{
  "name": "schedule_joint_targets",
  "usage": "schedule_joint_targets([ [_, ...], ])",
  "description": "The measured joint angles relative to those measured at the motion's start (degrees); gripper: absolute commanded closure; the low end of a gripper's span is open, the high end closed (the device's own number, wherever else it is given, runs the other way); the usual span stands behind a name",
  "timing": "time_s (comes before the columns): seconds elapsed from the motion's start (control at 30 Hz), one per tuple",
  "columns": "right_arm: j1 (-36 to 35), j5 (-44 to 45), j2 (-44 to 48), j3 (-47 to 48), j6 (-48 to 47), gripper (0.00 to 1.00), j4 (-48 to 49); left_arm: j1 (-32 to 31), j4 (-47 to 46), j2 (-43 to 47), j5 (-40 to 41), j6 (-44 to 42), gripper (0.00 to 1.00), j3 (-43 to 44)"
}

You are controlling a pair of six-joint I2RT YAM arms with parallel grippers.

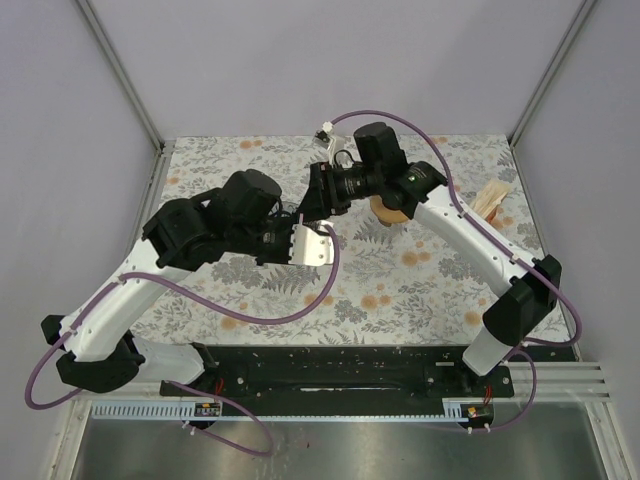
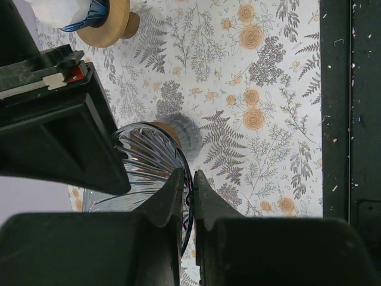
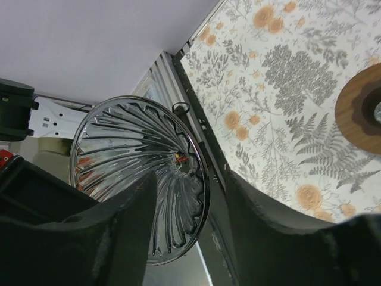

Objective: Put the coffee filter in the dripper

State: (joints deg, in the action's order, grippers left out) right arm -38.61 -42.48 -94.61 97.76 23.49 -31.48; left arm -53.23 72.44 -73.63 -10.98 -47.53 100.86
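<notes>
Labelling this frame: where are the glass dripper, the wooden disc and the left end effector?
glass dripper (image 3: 137, 173), right wrist view, ribbed glass wall.
wooden disc (image 3: 352, 119), right wrist view, flat face.
left end effector (image 2: 190, 176), left wrist view, between fingertips on dripper rim.

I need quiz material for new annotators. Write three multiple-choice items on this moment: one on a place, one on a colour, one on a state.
1. Where does the left gripper grip the glass dripper? A its rim; B its base; C nowhere.
2. What colour are the cables? A green; B purple; C yellow.
3. How is the right gripper? A shut on a filter; B shut on the dripper; C open.
Answers: 1 A, the left wrist view shows the jaws pinching the rim. 2 B, purple loops show in the top view. 3 C, its jaws stand wide apart.
</notes>
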Motion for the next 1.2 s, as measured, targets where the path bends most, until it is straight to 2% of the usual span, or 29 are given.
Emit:
schedule_joint_targets([
  [0.1, 0.02, -1.70, -0.09, -1.14, 0.74, 0.86, 0.44, -0.02, 0.00, 0.00, 0.00, 0.00, 1.00, 0.02],
  [0.17, 0.13, -1.88, -0.09, -1.86, 1.25, 0.99, 0.90, -0.09, 0.42, 0.09, -0.02, 0.04, 1.00, 0.17],
  [0.37, 0.70, -3.13, -0.02, -3.13, 5.29, 1.00, 2.16, -0.33, 1.09, 0.07, 0.26, 0.26, 1.00, 0.28],
  [0.4, 0.70, -3.02, 0.07, -3.30, 5.42, 1.00, 2.16, -0.33, 1.03, 0.07, 0.37, 0.55, 0.92, 0.26],
  [0.43, 0.70, -2.62, 0.24, -3.34, 5.46, 1.00, 2.08, -0.35, 0.90, 0.07, 0.59, 0.90, 0.75, 0.24],
  [0.47, 0.70, -1.84, 0.48, -3.37, 5.42, 1.00, 2.08, -0.39, 0.50, 0.09, 1.11, 1.29, 0.48, 0.09],
  [0.5, 0.70, -0.94, 0.87, -3.37, 5.27, 1.00, 2.08, -0.50, -0.17, 0.24, 1.97, 2.08, 0.30, -0.39],
  [0.6, 0.42, 4.39, 2.40, -3.37, 1.86, 1.00, 1.05, -0.50, -6.67, 0.85, 8.17, 5.66, 0.08, -3.74],
  [0.73, 0.13, 12.46, 2.62, -2.56, -1.77, 1.00, -1.22, 1.22, -13.79, 1.75, 12.81, 10.08, 0.04, -6.99],
  [0.87, 0.15, 18.91, 0.35, 0.68, -4.28, 1.00, -2.86, 6.67, -20.11, 3.39, 14.03, 17.64, 0.03, -8.68],
  [1.1, 0.74, 23.56, -9.90, 9.29, -6.80, 1.00, -4.48, 29.44, -33.66, 8.50, 11.91, 39.08, 0.08, -15.96],
  [1.2, 1.16, 24.37, -13.90, 10.82, -7.30, 1.00, -4.92, 36.00, -36.20, 7.82, 10.10, 46.90, 0.12, -20.15],
])
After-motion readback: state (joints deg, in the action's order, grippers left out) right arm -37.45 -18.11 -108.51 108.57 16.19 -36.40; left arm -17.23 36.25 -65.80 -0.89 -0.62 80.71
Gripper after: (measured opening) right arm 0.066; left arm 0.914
